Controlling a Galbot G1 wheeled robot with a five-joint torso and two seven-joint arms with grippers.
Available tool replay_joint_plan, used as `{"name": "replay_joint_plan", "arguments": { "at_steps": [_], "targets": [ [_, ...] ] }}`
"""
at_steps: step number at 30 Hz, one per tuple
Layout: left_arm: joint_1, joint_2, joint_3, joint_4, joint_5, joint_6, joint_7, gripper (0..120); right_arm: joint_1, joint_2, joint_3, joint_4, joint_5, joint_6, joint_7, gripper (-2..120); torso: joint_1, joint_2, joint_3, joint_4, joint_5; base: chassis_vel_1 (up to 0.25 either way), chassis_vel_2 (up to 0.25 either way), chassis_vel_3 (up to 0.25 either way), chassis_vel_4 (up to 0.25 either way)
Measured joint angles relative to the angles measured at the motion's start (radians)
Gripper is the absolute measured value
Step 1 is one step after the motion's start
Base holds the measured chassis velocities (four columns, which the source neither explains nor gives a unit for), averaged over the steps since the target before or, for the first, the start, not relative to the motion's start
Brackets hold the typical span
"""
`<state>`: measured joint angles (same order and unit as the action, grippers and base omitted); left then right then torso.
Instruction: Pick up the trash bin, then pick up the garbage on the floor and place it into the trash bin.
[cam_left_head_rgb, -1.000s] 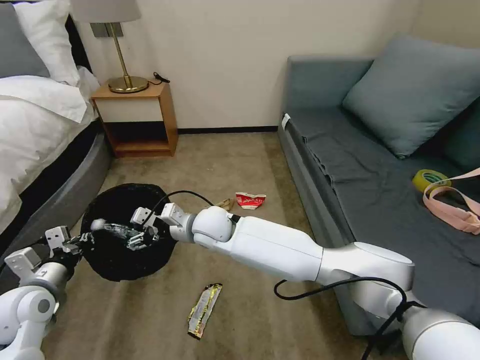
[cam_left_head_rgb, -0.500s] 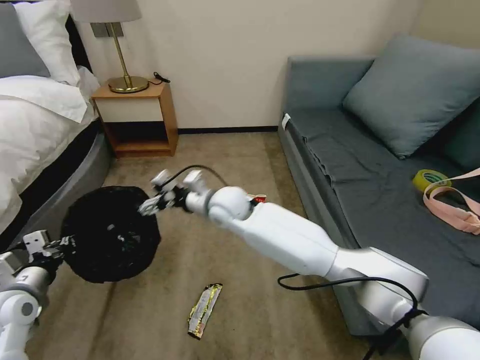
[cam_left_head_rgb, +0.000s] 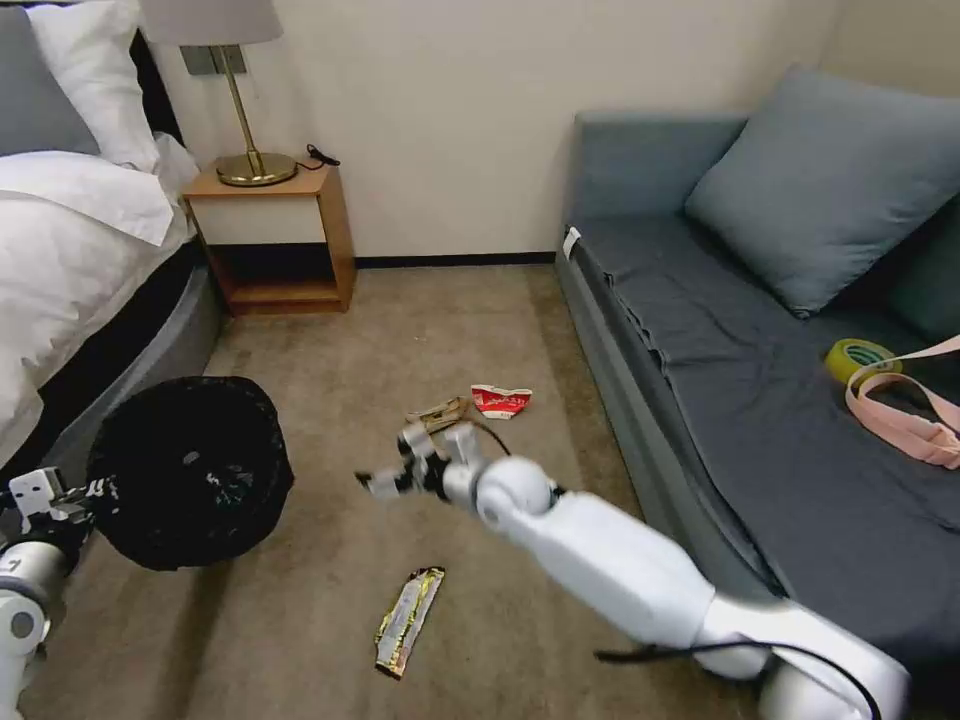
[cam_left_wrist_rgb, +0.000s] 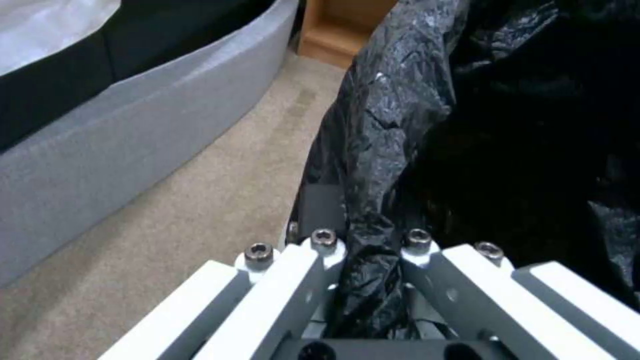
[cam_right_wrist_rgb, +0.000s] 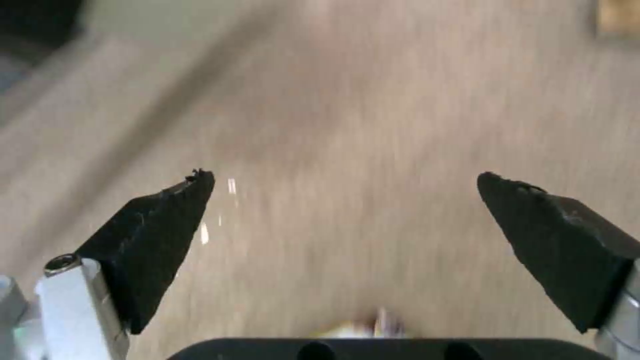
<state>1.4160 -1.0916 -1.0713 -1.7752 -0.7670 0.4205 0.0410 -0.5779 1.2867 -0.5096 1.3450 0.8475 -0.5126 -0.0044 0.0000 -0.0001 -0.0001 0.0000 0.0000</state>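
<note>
One piece apparently binned: right gripper (cam_left_head_rgb: 385, 482), fingers spread empty, has swung from the trash bin (cam_left_head_rgb: 190, 470) toward the gold wrapper (cam_left_head_rgb: 408, 620) at six o'clock; left gripper (cam_left_wrist_rgb: 370, 250) stays pinched on the liner.

No readable text

We can read no words, numbers or brand names anywhere. The red-and-white carton (cam_left_head_rgb: 501, 401) on the carpet carries white marks, and the gold wrapper (cam_left_head_rgb: 409, 620) carries dark print, but on both the marks are too small for us to make out as letters.
</note>
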Motion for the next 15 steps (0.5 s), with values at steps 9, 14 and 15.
{"name": "replay_joint_plan", "arguments": {
  "at_steps": [9,14,15],
  "targets": [
    [0.013,0.003,-0.014,0.004,0.001,0.0,0.002,2,-0.084,0.008,0.048,-0.038,0.058,-0.111,0.025,100,0.0,0.0,0.0,0.0001,0.0,0.0,0.0,0.0,0.0],
    [0.028,0.009,-0.031,0.004,0.001,0.0,0.004,2,-0.119,0.027,0.089,-0.1,0.031,-0.102,0.0,100,0.0,0.0,0.0,0.0001,0.0,0.0,0.0,0.0,0.0],
    [0.029,0.01,-0.034,0.004,0.001,0.0,0.005,2,-0.125,0.03,0.095,-0.115,0.015,-0.095,-0.012,100,0.0,0.0,0.0,0.0001,0.0,0.0,0.0,0.0,0.0]
  ]
}}
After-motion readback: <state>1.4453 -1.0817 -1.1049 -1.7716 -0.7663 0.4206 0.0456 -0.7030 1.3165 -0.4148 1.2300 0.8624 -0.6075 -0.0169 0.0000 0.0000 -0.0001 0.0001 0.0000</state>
